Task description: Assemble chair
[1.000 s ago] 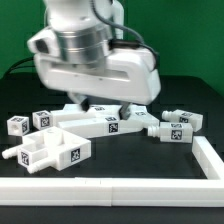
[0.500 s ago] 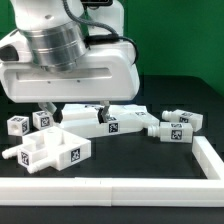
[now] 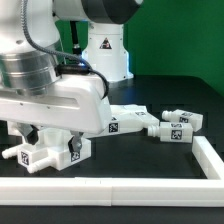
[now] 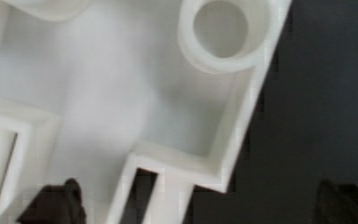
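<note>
**Chair panel (image 3: 48, 160) sat under spread jaws, not yet gripped**

From the exterior view, you had the gripper (image 3: 50, 138) low over the blocky chair panel. The panel lay at the near edge on the exterior view's left, just beyond the rail (image 3: 120, 187). One finger stood over it and the other outside its edge, which I judge was lining up for a grasp. Two other chair pieces (image 3: 175, 130), small white tagged blocks, lay well apart toward the exterior view's right on the table (image 3: 150, 160).

From the wrist view, the panel filled the picture: flat white plastic with a round hole (image 4: 229, 35) and open slots. The dark fingertips (image 4: 60, 203) stood apart, clasping nothing.
</note>
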